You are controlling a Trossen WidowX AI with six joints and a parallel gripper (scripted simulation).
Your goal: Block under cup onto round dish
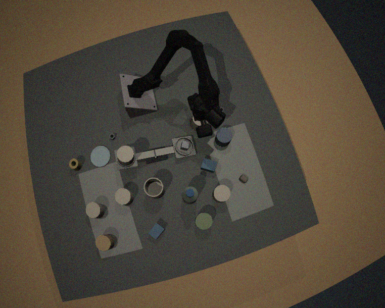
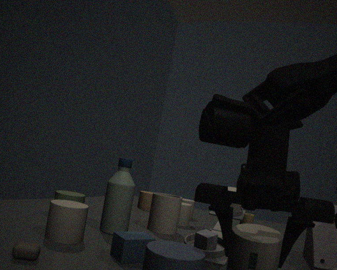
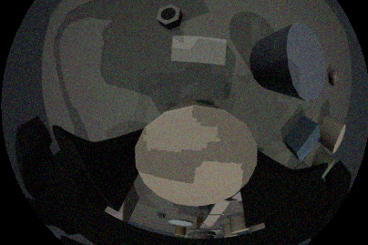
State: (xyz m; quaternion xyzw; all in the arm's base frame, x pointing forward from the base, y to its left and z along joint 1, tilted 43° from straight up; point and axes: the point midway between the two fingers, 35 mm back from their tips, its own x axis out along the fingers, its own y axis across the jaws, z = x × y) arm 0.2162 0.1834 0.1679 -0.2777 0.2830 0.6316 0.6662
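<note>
My gripper [image 1: 201, 124] [image 2: 255, 257] is shut on a pale cup [image 1: 196, 121] [image 2: 257, 247] [image 3: 196, 155], held upright beyond the balance's right end, low near the table. The cup's foot is out of view, so contact with the table cannot be told. The grey block [image 1: 184, 145] [image 2: 206, 240] lies uncovered in the ringed pan at the right end of the balance [image 1: 161, 151]. The other cup [image 1: 125, 154] stands on the left end. The round dish [image 1: 100, 156], pale blue, lies just left of it, with nothing on it.
A blue-grey cylinder [image 1: 224, 136] [image 2: 174, 252] [image 3: 306, 61] stands close to the held cup. A blue box [image 1: 208, 164] [image 2: 131, 247] [image 3: 301, 137] and a bottle [image 1: 190, 194] [image 2: 118, 203] stand nearby. An open cup [image 1: 153, 187] and several cylinders stand farther forward. A brass ring [image 1: 74, 163] is left of the dish.
</note>
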